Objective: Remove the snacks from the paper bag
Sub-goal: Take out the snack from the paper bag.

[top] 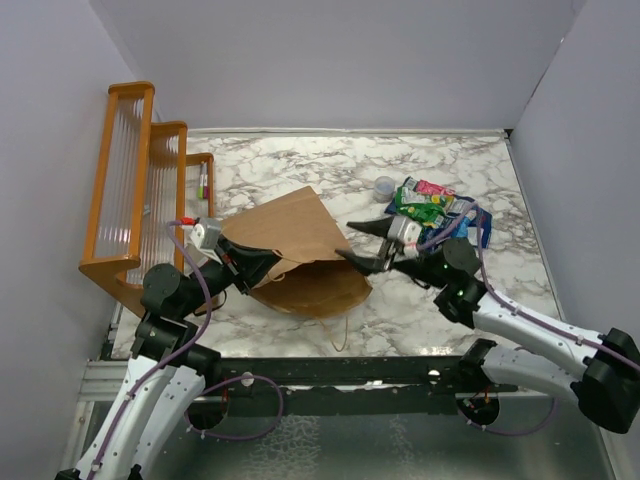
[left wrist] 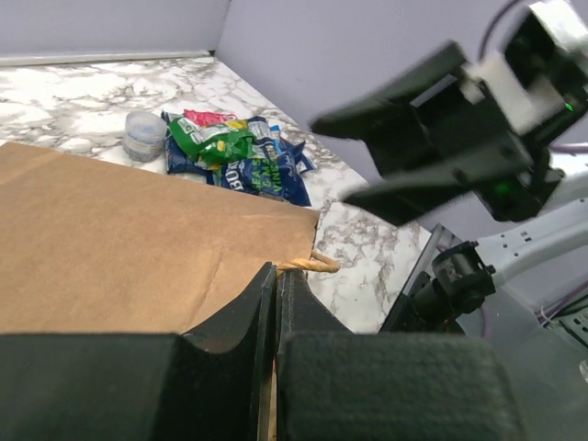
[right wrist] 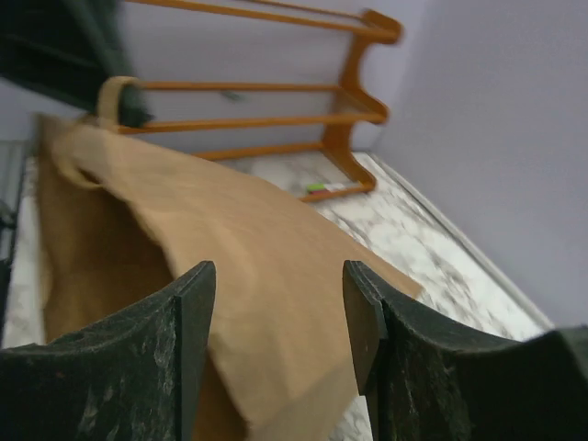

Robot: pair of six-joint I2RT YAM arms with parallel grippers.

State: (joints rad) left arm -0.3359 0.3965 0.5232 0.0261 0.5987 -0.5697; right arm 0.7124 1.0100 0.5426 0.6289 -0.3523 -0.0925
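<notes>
The brown paper bag (top: 290,235) lies on its side mid-table, mouth toward the near edge. My left gripper (top: 268,268) is shut on the bag's rim beside a twisted handle (left wrist: 308,265), its jaws pressed together on the paper (left wrist: 277,276). My right gripper (top: 345,240) hovers open at the bag's right side, nothing between its fingers (right wrist: 280,285); the bag's wall (right wrist: 248,239) shows beyond them. Several snacks (top: 430,205), blue, green and pink packets, lie piled on the table at the right (left wrist: 230,152). The inside of the bag is in view.
A small clear cup (top: 384,186) stands left of the snack pile (left wrist: 144,136). An orange wooden rack (top: 140,190) fills the table's left side (right wrist: 340,119). Grey walls close in the back and both sides.
</notes>
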